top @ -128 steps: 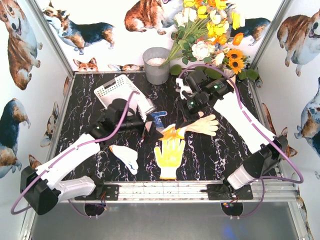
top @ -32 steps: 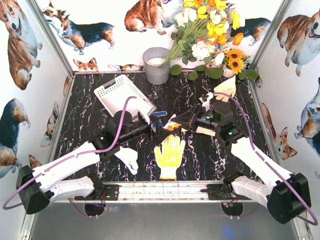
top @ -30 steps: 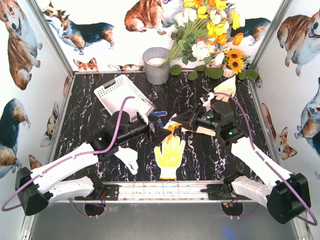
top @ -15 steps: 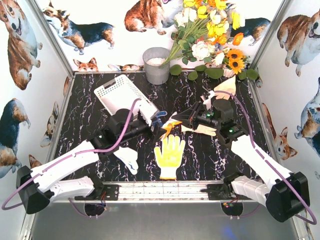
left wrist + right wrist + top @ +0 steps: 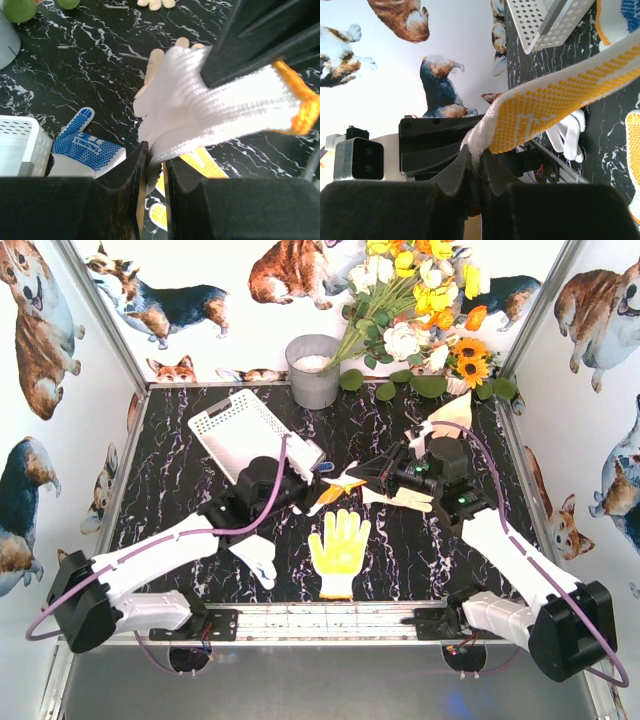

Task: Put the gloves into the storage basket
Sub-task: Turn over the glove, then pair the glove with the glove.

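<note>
2 arms, left arm [image 5: 150, 558] and right arm [image 5: 512, 552]: white shell links, black joint housings, 1 purple cable [image 5: 281, 462] along each. Ends: left gripper [image 5: 154, 156] and right gripper [image 5: 476, 152], matte black wedge-shaped fingers [image 5: 122, 200].

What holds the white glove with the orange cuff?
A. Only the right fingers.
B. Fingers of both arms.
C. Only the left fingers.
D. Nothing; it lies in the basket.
B: the left fingers pinch the glove, and the right fingers clamp it near its cuff.

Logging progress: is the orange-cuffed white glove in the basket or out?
Out. The glove is stretched between the left fingers and right fingers, off the table; the storage basket sits apart.
</note>
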